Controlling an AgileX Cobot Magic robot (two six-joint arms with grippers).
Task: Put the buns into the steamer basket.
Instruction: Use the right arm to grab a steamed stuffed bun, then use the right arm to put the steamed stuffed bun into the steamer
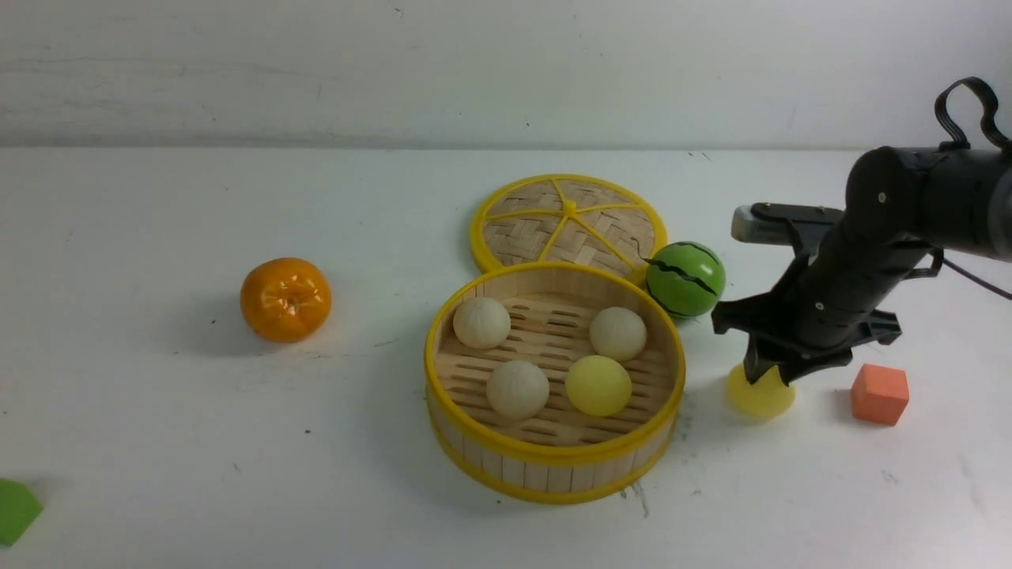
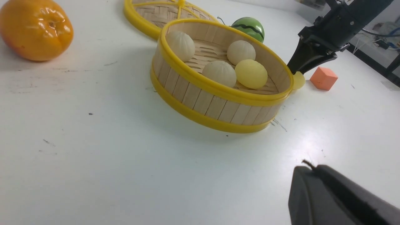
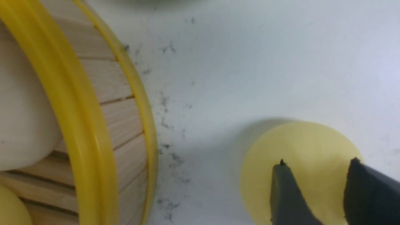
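Note:
The steamer basket (image 1: 553, 454) stands mid-table and holds three beige buns (image 1: 481, 322) (image 1: 617, 333) (image 1: 517, 389) and one pale yellow bun (image 1: 598, 385). Another pale yellow bun (image 1: 760, 399) rests on the table just right of the basket. My right gripper (image 1: 767, 378) reaches down over that bun. In the right wrist view its two dark fingers (image 3: 284, 193) press into the bun (image 3: 300, 140) from either side, beside the basket wall (image 3: 118, 103). My left gripper (image 2: 307, 167) is shut and empty, well above bare table in front of the basket (image 2: 206, 101).
A woven lid (image 1: 568, 225) lies flat behind the basket, with a green striped ball (image 1: 685, 278) at its right. An orange (image 1: 285, 299) sits to the left. An orange cube (image 1: 880, 393) lies right of the held bun. A green block (image 1: 14, 510) shows at the front left edge.

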